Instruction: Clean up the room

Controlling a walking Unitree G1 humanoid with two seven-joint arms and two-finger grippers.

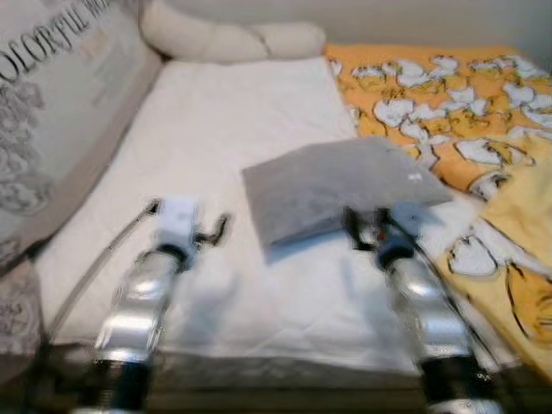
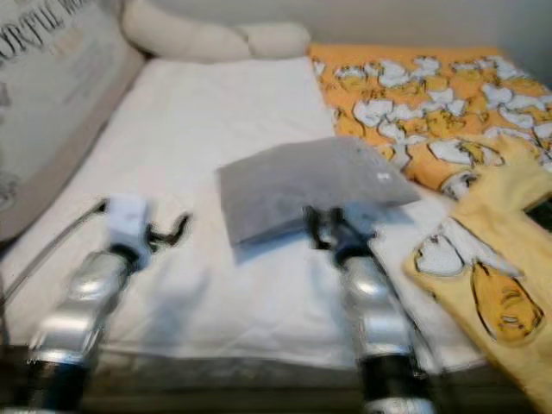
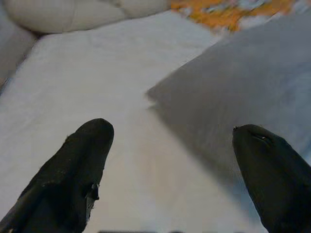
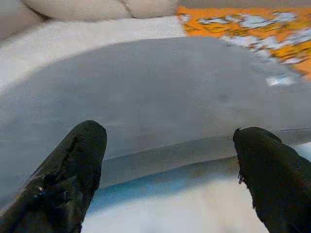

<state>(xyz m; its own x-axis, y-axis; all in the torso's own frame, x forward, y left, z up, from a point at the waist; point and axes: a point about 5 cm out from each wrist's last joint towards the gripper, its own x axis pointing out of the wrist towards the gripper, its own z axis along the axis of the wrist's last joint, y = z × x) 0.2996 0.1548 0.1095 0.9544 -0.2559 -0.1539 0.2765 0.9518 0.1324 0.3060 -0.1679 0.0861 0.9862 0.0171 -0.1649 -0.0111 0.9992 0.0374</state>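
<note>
Grey rectangular fabric pillow (image 1: 338, 188) is lying flat on the white bed sheet (image 1: 216, 129), roughly mid-bed and closer to the near edge, with one end right next to the orange blanket with white-and-yellow cartoon ducks (image 1: 448, 95). Right pincer (image 4: 170, 160) hovers over the pillow's near edge with its fingers spread wide, gripping nothing. Left pincer (image 3: 172, 165) is spread open too, above bare sheet just beside the pillow's corner, and a cream bolster cushion (image 1: 233, 39) sits along the far edge.

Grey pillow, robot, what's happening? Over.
Right gripper open at grey pillow's near edge. Left gripper open over white sheet. Nothing in the way.
</note>
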